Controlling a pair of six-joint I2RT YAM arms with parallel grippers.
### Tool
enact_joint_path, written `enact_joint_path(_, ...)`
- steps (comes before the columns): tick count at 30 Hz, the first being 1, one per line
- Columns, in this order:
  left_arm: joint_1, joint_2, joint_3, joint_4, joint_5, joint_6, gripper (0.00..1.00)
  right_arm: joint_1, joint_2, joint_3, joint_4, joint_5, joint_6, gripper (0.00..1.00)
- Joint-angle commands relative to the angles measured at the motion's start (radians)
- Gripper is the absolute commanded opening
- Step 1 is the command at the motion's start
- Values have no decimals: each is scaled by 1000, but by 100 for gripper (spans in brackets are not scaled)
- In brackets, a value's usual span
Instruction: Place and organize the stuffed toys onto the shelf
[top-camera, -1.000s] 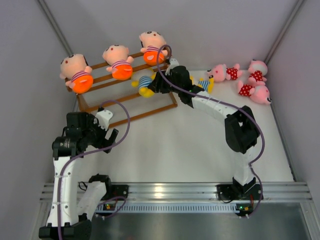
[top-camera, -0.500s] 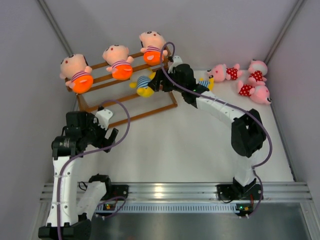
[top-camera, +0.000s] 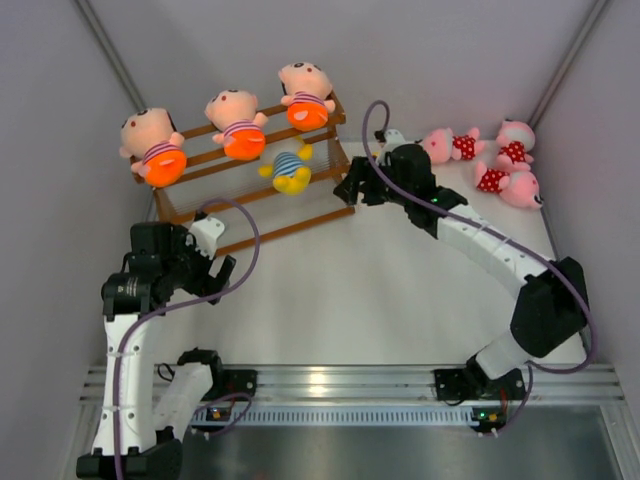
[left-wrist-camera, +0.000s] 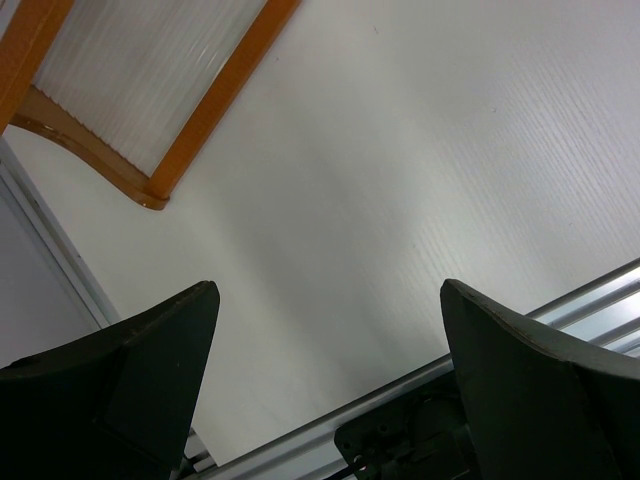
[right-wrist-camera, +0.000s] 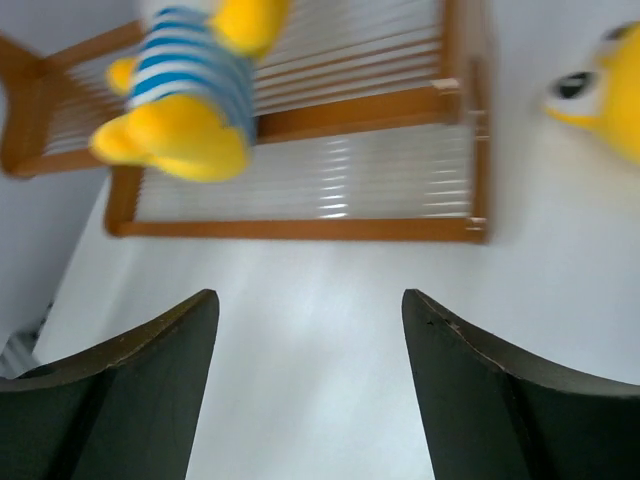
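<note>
The brown stepped shelf (top-camera: 290, 228) stands at the back left. Three peach-faced stuffed toys (top-camera: 237, 122) in orange shorts sit along its top tier. A yellow toy in a blue-striped shirt (top-camera: 288, 170) rests on the middle tier, also seen in the right wrist view (right-wrist-camera: 185, 95). My right gripper (top-camera: 350, 188) is open and empty, just right of the shelf's end (right-wrist-camera: 300, 228). A second yellow toy (right-wrist-camera: 610, 90) shows at that view's right edge. Three pink toys in polka-dot dresses (top-camera: 505, 165) lie at the back right. My left gripper (top-camera: 215, 270) (left-wrist-camera: 328, 290) is open and empty near the shelf's front left corner (left-wrist-camera: 215, 95).
White walls close in the table on the left, back and right. An aluminium rail (top-camera: 350, 380) runs along the near edge, by the arm bases. Bare white table top (top-camera: 350, 300) lies between the arms.
My right gripper has opened, left the yellow striped toy on the middle tier and drawn back to the right of the shelf. The left arm has not moved.
</note>
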Motion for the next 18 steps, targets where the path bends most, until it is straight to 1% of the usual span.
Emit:
enact_joint_path(1,-3,-14,3,-12,14,10,98,-207,-30,-31,-80,3,29,74)
enact_joint_path(2,-1,-11,1,-10,17,12,98,-258,20,-18,-85,-23,50,72)
enact_joint_path(3,-1,-9,-2,-10,14,12,98,-354,51,-1,-86,-32,56,71)
enact_joint_path(4,-3,-3,-7,-12,14,12,98,-394,85,46,-85,-34,58,70)
enact_joint_path(6,-3,7,-4,-12,4,13,98,-476,204,109,-77,-22,67,71)
enact_joint_path(7,-3,18,-4,-10,-1,12,98,-494,250,149,-86,-19,76,71)
enact_joint_path(8,-1,21,-1,-10,-5,13,98,-522,342,241,-100,-23,84,71)
enact_joint_path(10,-3,33,6,-12,-18,12,98,-540,430,329,-126,-16,90,71)
enact_joint_path(11,-3,43,10,-10,-22,12,98,-550,502,393,-125,-22,99,71)
enact_joint_path(14,-1,66,16,-10,-33,12,98,-556,612,478,-112,-26,131,70)
enact_joint_path(16,-3,75,22,-10,-32,13,98,-556,656,498,-82,-42,151,68)
enact_joint_path(18,-3,87,29,-10,-30,15,98,-556,688,487,-47,-91,183,65)
